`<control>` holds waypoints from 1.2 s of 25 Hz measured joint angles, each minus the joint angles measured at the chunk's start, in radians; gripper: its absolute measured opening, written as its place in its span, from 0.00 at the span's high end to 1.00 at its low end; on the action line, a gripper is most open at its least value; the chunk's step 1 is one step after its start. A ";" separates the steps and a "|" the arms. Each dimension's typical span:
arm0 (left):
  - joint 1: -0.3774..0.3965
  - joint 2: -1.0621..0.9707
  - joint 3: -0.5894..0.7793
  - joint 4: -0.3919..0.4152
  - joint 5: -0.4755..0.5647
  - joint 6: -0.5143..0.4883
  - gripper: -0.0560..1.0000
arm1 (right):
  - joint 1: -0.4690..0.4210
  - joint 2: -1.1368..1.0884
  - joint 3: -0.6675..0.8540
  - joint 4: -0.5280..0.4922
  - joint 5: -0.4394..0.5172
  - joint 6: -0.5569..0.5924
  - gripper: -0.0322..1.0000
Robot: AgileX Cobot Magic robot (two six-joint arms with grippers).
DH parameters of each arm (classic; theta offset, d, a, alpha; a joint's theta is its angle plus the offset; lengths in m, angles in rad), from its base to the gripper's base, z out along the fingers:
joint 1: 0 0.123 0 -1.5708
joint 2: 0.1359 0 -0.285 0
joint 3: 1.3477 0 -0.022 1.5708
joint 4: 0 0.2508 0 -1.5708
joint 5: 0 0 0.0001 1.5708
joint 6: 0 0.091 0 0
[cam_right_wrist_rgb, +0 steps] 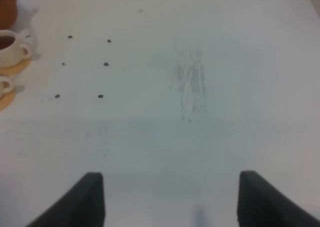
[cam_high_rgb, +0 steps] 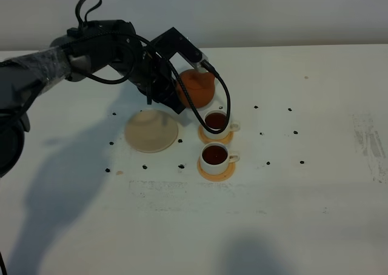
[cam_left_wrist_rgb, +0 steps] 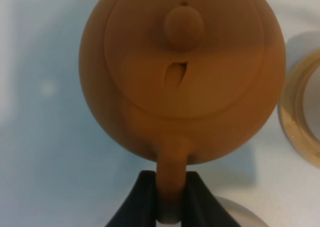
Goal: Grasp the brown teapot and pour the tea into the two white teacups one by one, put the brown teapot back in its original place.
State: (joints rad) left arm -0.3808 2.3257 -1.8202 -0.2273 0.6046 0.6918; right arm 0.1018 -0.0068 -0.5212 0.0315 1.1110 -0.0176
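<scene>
My left gripper (cam_high_rgb: 177, 92) is shut on the loop handle of the brown teapot (cam_high_rgb: 197, 88) and holds it just behind the far white teacup (cam_high_rgb: 216, 122). The near white teacup (cam_high_rgb: 215, 156) stands in front of it. Both cups hold dark tea and sit on orange coasters. In the left wrist view the teapot (cam_left_wrist_rgb: 182, 72) is seen from above, lid on, its handle between the fingers (cam_left_wrist_rgb: 142, 202). The beige saucer (cam_high_rgb: 151, 131) lies empty left of the cups. My right gripper (cam_right_wrist_rgb: 172, 202) is open over bare table, away from the cups (cam_right_wrist_rgb: 10, 44).
The white table (cam_high_rgb: 303, 196) carries small dark marker dots around the cups and a scuffed patch (cam_high_rgb: 370, 142) at the right. The left arm's cable (cam_high_rgb: 221, 96) loops over the far cup. A cup's rim (cam_left_wrist_rgb: 300, 112) shows beside the teapot in the left wrist view.
</scene>
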 joint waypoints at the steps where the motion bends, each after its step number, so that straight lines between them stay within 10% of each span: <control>1: 0.000 0.007 0.000 0.000 0.000 -0.001 0.87 | 0.000 0.000 0.000 0.000 0.000 0.000 0.44; 19: 0.000 -0.079 0.013 0.021 -0.024 -0.002 0.87 | 0.000 0.000 0.000 0.000 0.000 0.000 0.44; 30: 0.024 -0.376 0.472 0.015 -0.237 -0.105 0.87 | 0.000 0.000 0.000 0.000 0.000 0.000 0.44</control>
State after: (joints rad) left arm -0.3570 1.9493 -1.3486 -0.2124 0.3673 0.5869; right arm 0.1018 -0.0068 -0.5212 0.0315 1.1110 -0.0176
